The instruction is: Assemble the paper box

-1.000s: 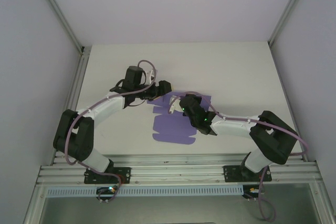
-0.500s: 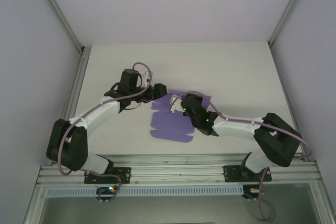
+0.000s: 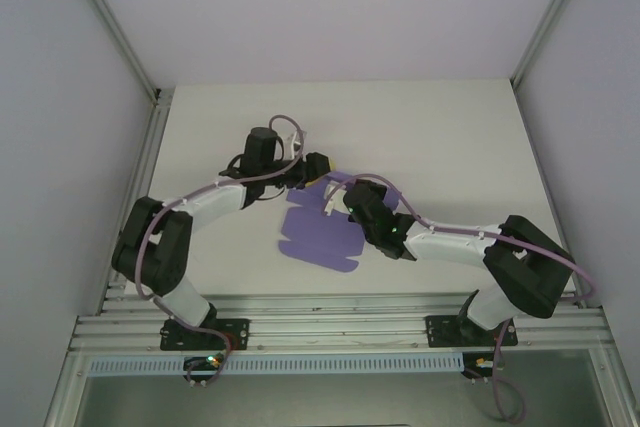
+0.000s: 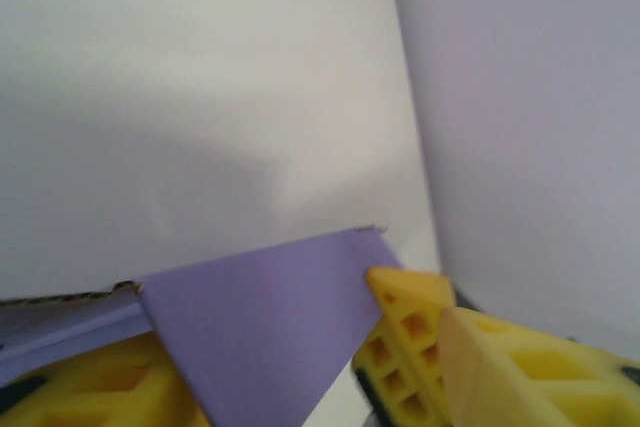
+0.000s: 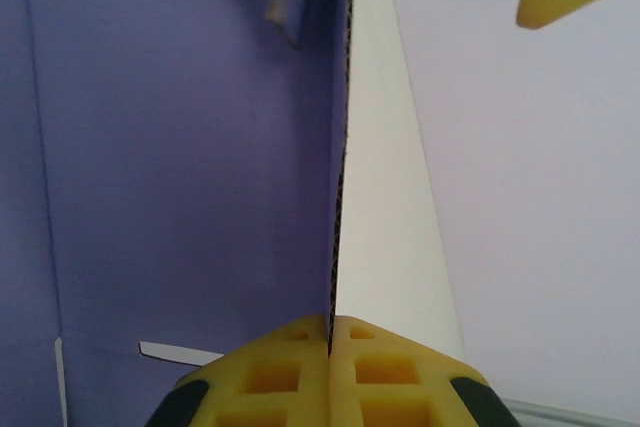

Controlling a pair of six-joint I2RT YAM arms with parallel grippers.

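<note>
Top external
- Paper box (image 3: pixel 318 232): flat purple die-cut sheet on the white table (image 3: pixel 450 137), between the two arms.
- Left gripper (image 3: pixel 320 168): at the sheet's far left corner, over its edge.
- Right gripper (image 3: pixel 343 197): on the sheet's far right part, just beside the left gripper.

Left wrist
- Paper box (image 4: pixel 250 297): purple flap raised off the table, slanting across between the yellow fingers (image 4: pixel 420 327).
- Left gripper (image 4: pixel 265 319): about half spread, flap in the gap, right pad touching the flap's corner, not clamped flat on it.

Right wrist
- Paper box (image 5: pixel 180 167): purple panel to the left, one wall standing upright, seen edge-on.
- Right gripper (image 5: pixel 330 332): pinched tight on that upright edge, pads meeting with only card between.
- Upper right corner: one yellow fingertip of the left gripper, apart from the card.
</note>
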